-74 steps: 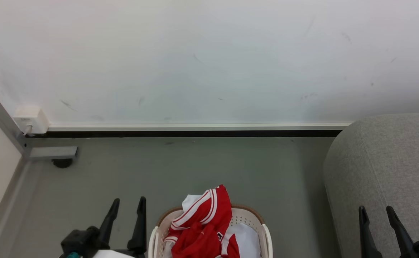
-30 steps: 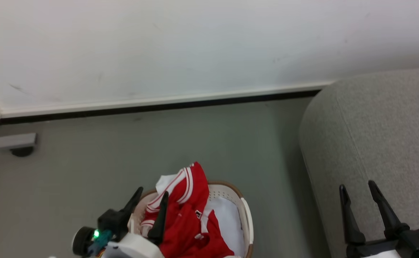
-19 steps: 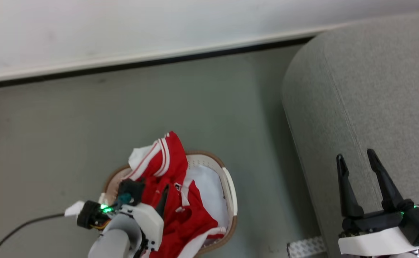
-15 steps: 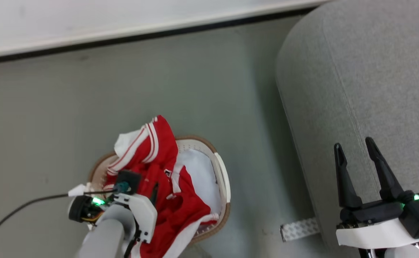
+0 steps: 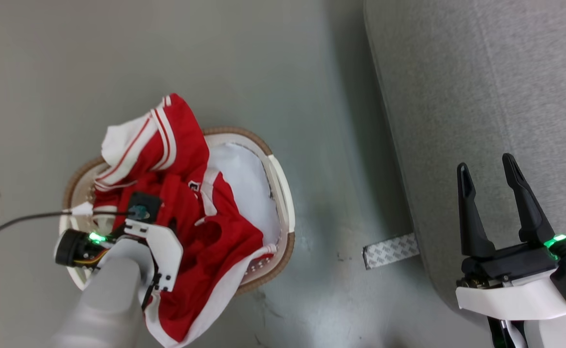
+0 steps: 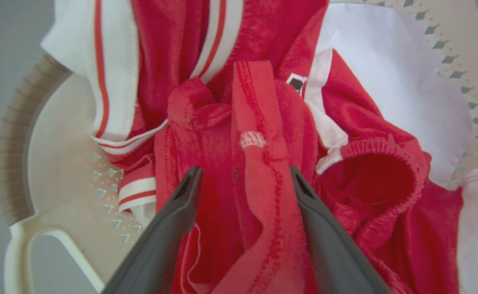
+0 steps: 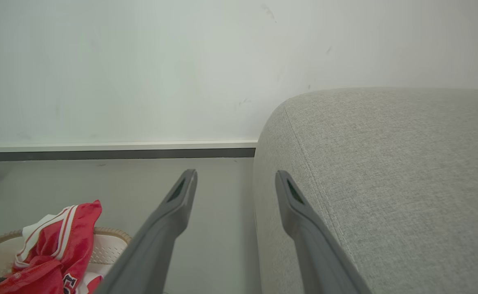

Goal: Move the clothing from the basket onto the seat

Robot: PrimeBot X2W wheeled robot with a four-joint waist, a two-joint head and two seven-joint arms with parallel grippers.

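Wrist view: left fingers [image 6: 169, 228] spread astride clothing [image 6: 255, 134] in basket [image 6: 59, 163]; head view: right fingers [image 5: 469, 217] spread near seat [image 5: 481, 72].

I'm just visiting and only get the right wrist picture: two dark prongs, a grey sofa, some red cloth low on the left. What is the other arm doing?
Observer: The left gripper is down in the basket, jaws open either side of a fold of the clothing.
Operator: Is all the red stuff inside?
Observer: No, the head view shows a white-trimmed end hanging out over the rim nearest the robot.
Operator: Anything else down there?
Observer: A patterned strip lies on the floor between the basket and the sofa, close to the sofa.
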